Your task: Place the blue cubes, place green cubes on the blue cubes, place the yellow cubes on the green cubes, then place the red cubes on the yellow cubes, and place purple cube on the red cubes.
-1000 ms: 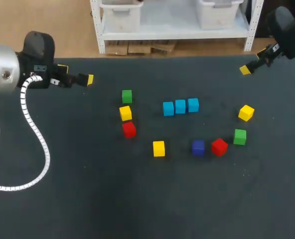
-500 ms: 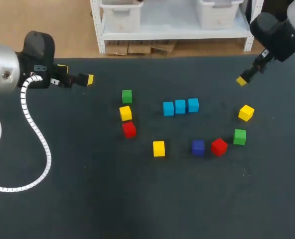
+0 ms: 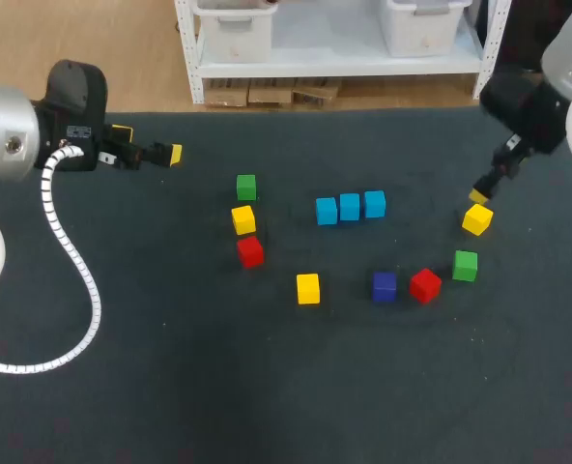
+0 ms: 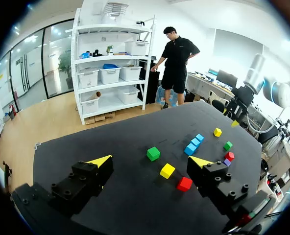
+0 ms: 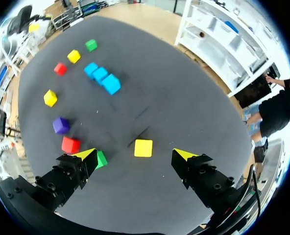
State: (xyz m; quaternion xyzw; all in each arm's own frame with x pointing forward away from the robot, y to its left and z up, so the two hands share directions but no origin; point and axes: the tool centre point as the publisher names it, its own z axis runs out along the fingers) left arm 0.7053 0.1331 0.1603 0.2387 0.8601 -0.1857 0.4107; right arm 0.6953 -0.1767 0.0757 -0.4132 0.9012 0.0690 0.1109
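Right gripper (image 5: 135,154) wide open, holding nothing, above yellow cube (image 5: 143,148) sitting flat, untouched. Left gripper (image 4: 151,161) wide open too.

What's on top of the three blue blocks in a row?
Nothing. The tops of the blue blocks show bare from above. The table right under them is covered, so that spot can't be seen.

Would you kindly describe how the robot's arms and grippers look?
The left arm and right arm have silver-grey casings and black wrists; a white ribbed cable trails from the left. The left gripper and right gripper are black with yellow tips.
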